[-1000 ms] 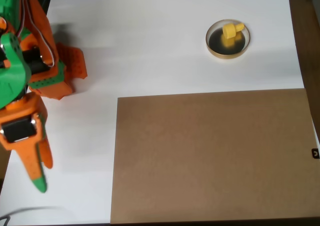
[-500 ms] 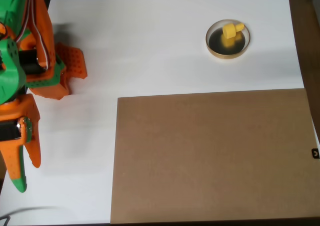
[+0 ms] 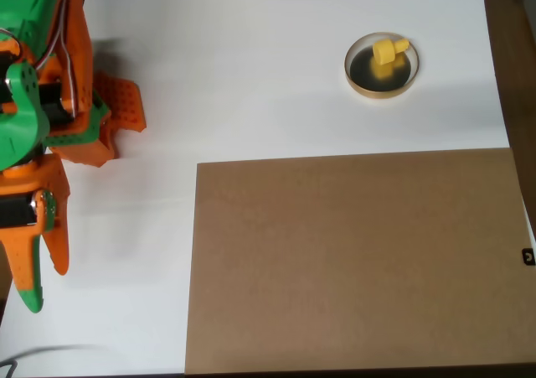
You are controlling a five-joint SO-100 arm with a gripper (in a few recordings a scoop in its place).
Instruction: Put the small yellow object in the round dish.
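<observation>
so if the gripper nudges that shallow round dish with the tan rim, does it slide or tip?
Probably slides: the shallow round dish with the tan rim sits low and flat on the smooth white table. It looks small and thin-walled, so likely light. The small yellow plastic piece leans against the rim and could shift or roll out if bumped.

Glossy black-bottomed dish, matt board

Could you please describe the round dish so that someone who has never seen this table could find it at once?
In the overhead view, start from the large brown board covering the lower right of the white table. Above the board's upper right part, on bare white surface, sits the round dish. It alone is circular, with a tan rim and glossy black inside, and the small yellow object lies in it.
</observation>
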